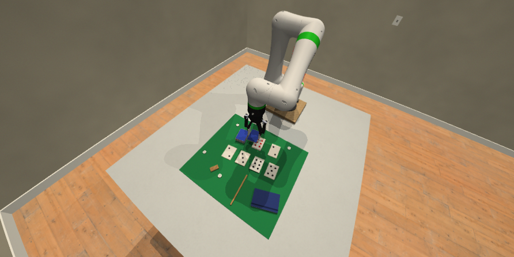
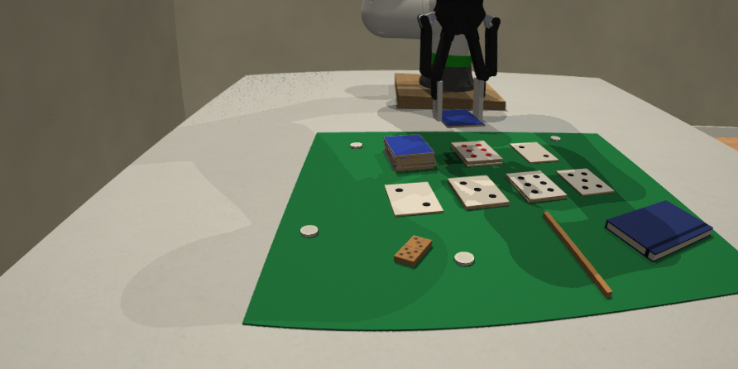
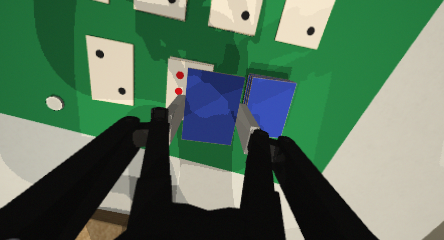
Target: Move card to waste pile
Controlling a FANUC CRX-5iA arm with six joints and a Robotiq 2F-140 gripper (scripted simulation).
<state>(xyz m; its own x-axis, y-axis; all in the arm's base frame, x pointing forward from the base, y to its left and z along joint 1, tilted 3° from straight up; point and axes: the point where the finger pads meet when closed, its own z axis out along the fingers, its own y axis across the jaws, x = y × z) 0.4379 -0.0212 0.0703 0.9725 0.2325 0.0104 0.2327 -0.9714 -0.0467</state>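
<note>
My gripper (image 2: pixel 457 108) is shut on a blue-backed card (image 2: pixel 461 117), held level in the air between the two fingers; the card also shows in the wrist view (image 3: pixel 211 105) and in the top view (image 1: pixel 253 134). In the wrist view the card hangs partly over the waste pile (image 3: pixel 176 80), a face-up card with red pips (image 2: pixel 476 152). The face-down stock (image 2: pixel 409 150), a thick stack with a blue top, stands beside it and shows in the wrist view (image 3: pixel 270 105) to the right of the held card.
On the green mat (image 2: pixel 464 222) lie several face-up cards with black pips (image 2: pixel 477 191), a blue notebook (image 2: pixel 658 228), a wooden stick (image 2: pixel 577 253), a domino (image 2: pixel 412 251) and white discs (image 2: pixel 309 231). The arm's wooden base plate (image 2: pixel 449 93) is behind.
</note>
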